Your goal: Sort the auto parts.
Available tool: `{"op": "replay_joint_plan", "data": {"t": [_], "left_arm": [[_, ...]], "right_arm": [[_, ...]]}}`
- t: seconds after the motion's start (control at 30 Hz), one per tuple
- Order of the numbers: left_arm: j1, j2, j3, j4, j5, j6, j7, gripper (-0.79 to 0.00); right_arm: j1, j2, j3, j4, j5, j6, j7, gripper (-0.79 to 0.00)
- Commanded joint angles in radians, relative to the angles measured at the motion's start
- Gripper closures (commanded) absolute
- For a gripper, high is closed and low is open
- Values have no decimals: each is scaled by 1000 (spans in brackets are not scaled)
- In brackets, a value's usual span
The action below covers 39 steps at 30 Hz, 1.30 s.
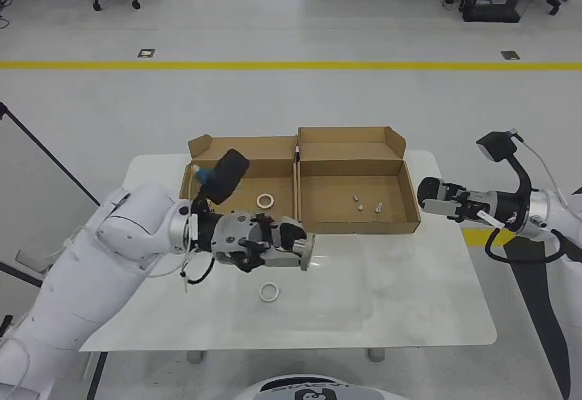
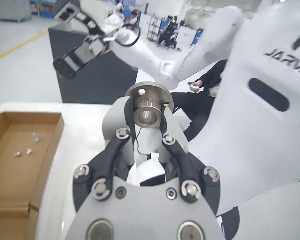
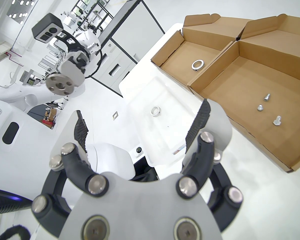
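Clenching the left gripper [image 1: 301, 250] on a flanged bushing [image 2: 147, 106], with the hub pinched between the fingers [image 2: 130, 116] and the round flange facing away from the wrist. Holding that bushing off the desk [image 1: 391, 290], at about 6 o'clock of the seam where the two cardboard boxes are touching side by side.

Seeing the boxes along the desk's 12 o'clock edge, with the left box [image 1: 271, 175] toward 11 o'clock and the right box [image 1: 331, 195] toward 1 o'clock, both with lids folded back.

Finding a loose ring [image 1: 269, 292] lying flat in a clear, shallow tray on the desk, near the bushing at its 7 o'clock. Finding a boxed ring [image 1: 265, 201] lying flat on the left box's floor, toward its 3 o'clock wall. Counting three small bolts [image 1: 356, 207] scattered on the right box's floor, near each other but not touching.

Hanging the right gripper [image 3: 142, 107] just beside the right box's 3 o'clock wall, with its ribbed fingers [image 3: 200, 121] spread wide and grasping nothing.
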<state>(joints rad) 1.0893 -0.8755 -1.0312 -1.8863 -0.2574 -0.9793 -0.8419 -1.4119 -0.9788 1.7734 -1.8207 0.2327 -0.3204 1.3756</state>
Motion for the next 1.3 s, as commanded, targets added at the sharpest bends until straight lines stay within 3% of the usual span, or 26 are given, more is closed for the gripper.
{"op": "replay_joint_plan", "data": {"t": [0.0, 0.23, 0.47, 1.1, 1.27], "left_arm": [[-7, 0, 5, -10, -23, -33, 36, 0], [-20, -16, -4, -64, -145, -33, 43, 0], [-14, -55, -38, -95, -265, -33, 34, 0], [-47, -210, -85, -123, -469, -33, 34, 0], [-44, -243, -103, -89, -433, -33, 34, 0]], "right_arm": [[0, 0, 0, 0, 0, 0, 0, -785], [0, 0, 0, 0, 0, 0, 0, -785], [0, 0, 0, 0, 0, 0, 0, -785], [0, 0, 0, 0, 0, 0, 0, -785], [0, 0, 0, 0, 0, 0, 0, -785]]}}
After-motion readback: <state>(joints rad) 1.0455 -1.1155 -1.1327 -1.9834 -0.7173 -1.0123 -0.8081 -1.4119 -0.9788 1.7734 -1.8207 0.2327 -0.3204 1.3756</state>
